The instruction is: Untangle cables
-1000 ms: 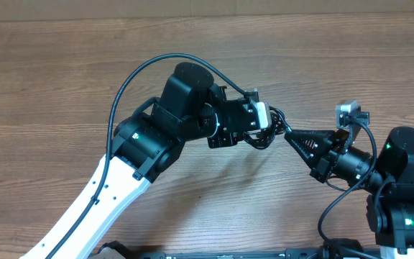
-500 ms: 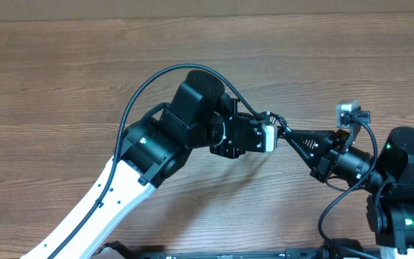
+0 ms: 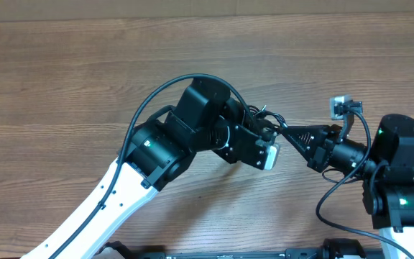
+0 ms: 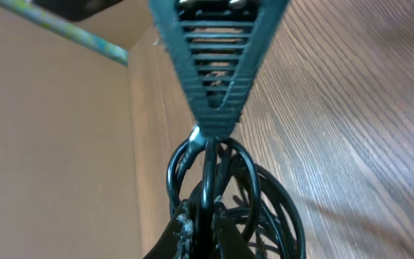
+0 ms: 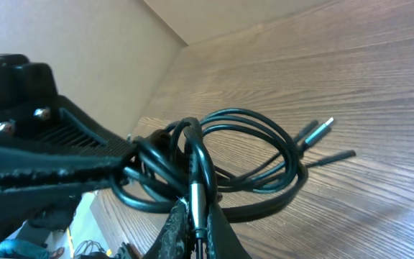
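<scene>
The cables (image 3: 259, 113) are thin black cords wound in loops, bunched between the two grippers at the table's middle. My left gripper (image 3: 271, 130) meets my right gripper (image 3: 284, 131) tip to tip there. In the left wrist view the left gripper (image 4: 204, 224) is shut on a strand, with the cable loops (image 4: 275, 205) hanging beside it above the wood. The right gripper (image 5: 196, 224) is shut on a cable's plug sleeve. Beyond it the loops (image 5: 261, 155) spread out, with two plug ends (image 5: 323, 127) lying free on the right.
The wooden table (image 3: 63, 79) runs to a cardboard wall (image 4: 49, 144) at the back. The left arm (image 3: 157, 147) reaches in from the bottom left and the right arm (image 3: 397, 155) from the right. Thicker black robot cables (image 3: 139, 115) arc over the left arm.
The left wrist has rolled and shifted right, its white camera swinging from above the bundle to below it. The right arm has edged up and left. Both grips hold.
</scene>
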`<state>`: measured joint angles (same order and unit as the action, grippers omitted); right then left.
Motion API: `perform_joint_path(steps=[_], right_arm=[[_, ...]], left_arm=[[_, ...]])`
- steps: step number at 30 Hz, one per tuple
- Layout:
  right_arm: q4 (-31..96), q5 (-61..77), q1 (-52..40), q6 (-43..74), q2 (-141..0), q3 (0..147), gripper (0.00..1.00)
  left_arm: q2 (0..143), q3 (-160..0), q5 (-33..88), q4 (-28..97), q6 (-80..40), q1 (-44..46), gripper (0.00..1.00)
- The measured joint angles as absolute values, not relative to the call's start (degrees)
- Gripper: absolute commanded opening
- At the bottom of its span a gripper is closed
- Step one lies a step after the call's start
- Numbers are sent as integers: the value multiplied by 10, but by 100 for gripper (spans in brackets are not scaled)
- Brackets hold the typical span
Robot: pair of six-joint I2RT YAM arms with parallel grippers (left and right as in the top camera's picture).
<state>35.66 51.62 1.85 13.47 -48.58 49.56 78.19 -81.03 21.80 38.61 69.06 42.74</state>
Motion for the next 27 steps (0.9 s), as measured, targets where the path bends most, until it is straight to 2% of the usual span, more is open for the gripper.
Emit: perform_joint_path(steps=[10, 13, 15, 18, 20, 23, 27], right_arm=[[360, 512, 19, 135, -488, 496, 4], [360, 510, 19, 135, -488, 496, 18], [360, 507, 19, 134, -489, 496, 33], [357, 497, 24, 137, -493, 495, 65], [355, 502, 22, 134, -494, 495, 74], [355, 509, 20, 136, -493, 495, 79], [355, 510, 20, 135, -493, 495, 80]], left_arm=[[782, -810, 214, 392, 737, 446, 4], [782, -810, 214, 393, 741, 451, 4], [782, -810, 218, 393, 742, 454, 4], [782, -810, 231, 396, 745, 459, 4], [783, -810, 238, 395, 746, 463, 4], [783, -810, 247, 395, 745, 468, 4], [783, -810, 246, 401, 736, 469, 4]])
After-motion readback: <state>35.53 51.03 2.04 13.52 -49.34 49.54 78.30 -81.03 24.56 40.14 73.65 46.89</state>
